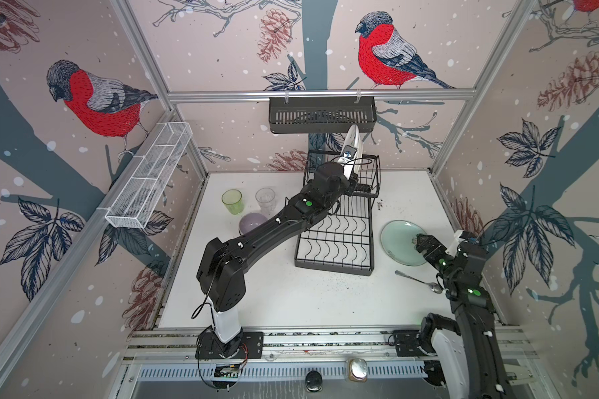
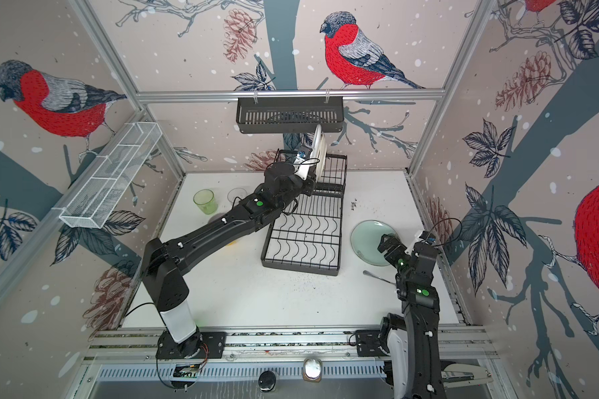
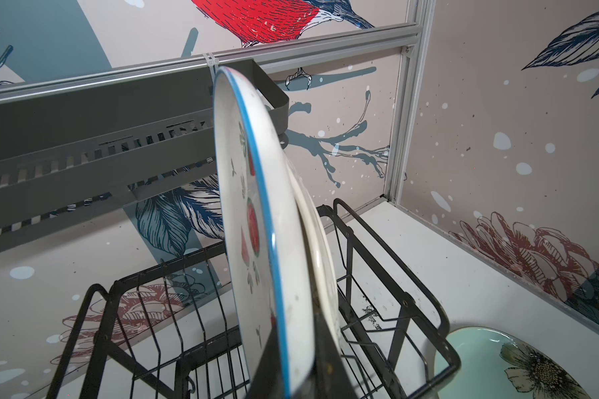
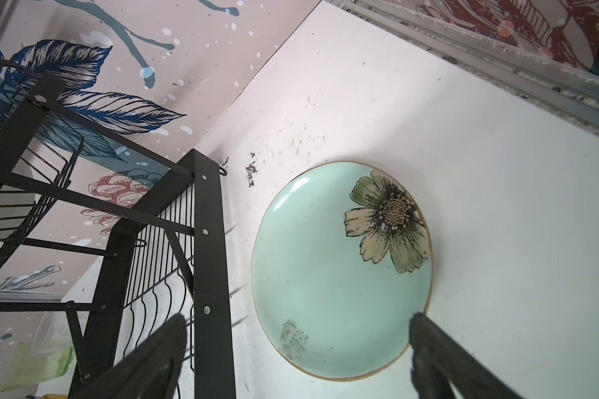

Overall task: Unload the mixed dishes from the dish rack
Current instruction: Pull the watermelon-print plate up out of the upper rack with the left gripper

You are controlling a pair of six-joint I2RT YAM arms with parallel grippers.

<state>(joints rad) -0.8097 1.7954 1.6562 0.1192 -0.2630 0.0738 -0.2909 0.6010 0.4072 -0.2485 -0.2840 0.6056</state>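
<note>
With left gripper [image 3: 298, 374] clamped on the patterned white plate [image 3: 256, 207], upright at the dish rack's [image 1: 333, 266] raised tier, and right gripper [image 4: 298, 323] spread wide, risks dragging the touching plain white plate [image 3: 320, 262] out too.

pale green plate [image 4: 325, 269]: flat on white table [image 4: 498, 172], painted flower | my right gripper [image 4: 298, 319]: jaws spread wide over its near rim | dish rack [image 4: 208, 241]: black wire, just beside plate
</note>
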